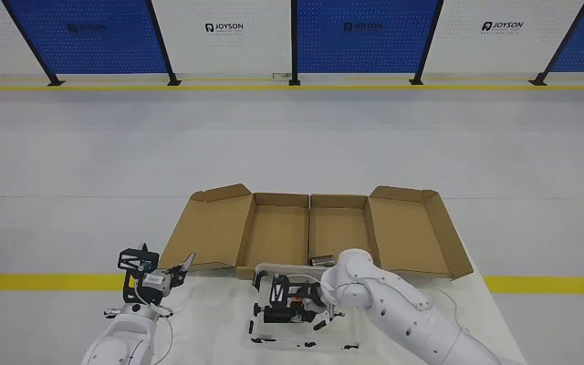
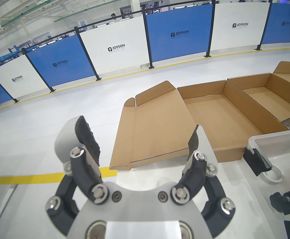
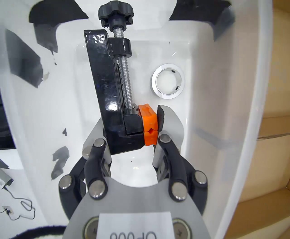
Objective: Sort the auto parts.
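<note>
- Right gripper (image 3: 133, 126) is inside the clear plastic bin (image 3: 228, 95), clamped on the lower end of a black C-clamp (image 3: 102, 90). One finger presses the clamp's orange pad (image 3: 148, 123); the other sits behind the black frame.
- C-clamp lies in the bin with its screw knob (image 3: 116, 10) pointing away from the gripper, toward the bin's far wall.
- Metal ring (image 3: 168, 84) lies flat on the bin floor, just beside the clamp's screw but apart from it. It is near the gripper's finger and not touching it.
- Top view: the bin stands on the white surface (image 1: 210, 319), just in front of two open cardboard boxes. The right arm crosses the bin's right side and hides part of it.
- Left box (image 1: 278, 239) and right box (image 1: 339, 228) stand side by side, walls touching, flaps spread outward.
- Silvery cylinder (image 1: 321, 260) lies in the near corner of the right box, close to the right arm.
- Left gripper (image 2: 140, 133) has its fingers wide apart with nothing between them. It hangs above the surface to the left of the bin, facing the left box's spread flap (image 2: 154, 126).
- Small black part (image 2: 279, 201) inside the bin's left edge is the clamp's knob.
</note>
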{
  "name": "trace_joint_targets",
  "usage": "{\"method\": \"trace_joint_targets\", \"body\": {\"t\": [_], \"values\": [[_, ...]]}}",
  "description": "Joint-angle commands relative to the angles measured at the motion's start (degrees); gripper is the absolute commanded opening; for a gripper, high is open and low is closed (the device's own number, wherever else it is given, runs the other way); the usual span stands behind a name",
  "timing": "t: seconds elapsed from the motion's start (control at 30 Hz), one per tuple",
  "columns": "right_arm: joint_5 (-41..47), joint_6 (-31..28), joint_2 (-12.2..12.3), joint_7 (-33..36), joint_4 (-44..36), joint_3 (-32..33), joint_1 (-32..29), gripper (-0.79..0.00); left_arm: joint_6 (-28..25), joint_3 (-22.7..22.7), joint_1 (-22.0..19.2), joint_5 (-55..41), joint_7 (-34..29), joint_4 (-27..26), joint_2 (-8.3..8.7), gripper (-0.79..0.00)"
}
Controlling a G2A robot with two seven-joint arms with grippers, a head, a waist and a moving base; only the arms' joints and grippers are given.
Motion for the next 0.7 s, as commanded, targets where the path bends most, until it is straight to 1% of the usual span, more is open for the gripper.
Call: {"method": "trace_joint_targets", "body": {"t": [0.0, 0.2, 0.3, 0.6, 0.67], "values": [[-1.3, -1.2, 1.4, -1.8, -2.6, 2.8, -2.1, -0.785, 0.0, 0.0, 0.0, 0.0, 0.0, 0.0, 0.0, 0.0], [-5.2, -5.5, 5.4, -8.0, -11.3, 11.5, -9.8, -0.785, 0.0, 0.0, 0.0, 0.0, 0.0, 0.0, 0.0, 0.0], [-6.9, -8.9, 6.9, -11.0, -13.6, 14.6, -13.2, -0.785, 0.0, 0.0, 0.0, 0.0, 0.0, 0.0, 0.0, 0.0], [-7.1, -9.1, 7.0, -11.3, -13.6, 14.9, -13.5, -0.785, 0.0, 0.0, 0.0, 0.0, 0.0, 0.0, 0.0, 0.0], [-7.6, -7.7, 7.0, -12.7, -14.1, 15.3, -14.0, -0.785, 0.0, 0.0, 0.0, 0.0, 0.0, 0.0, 0.0, 0.0]]}}
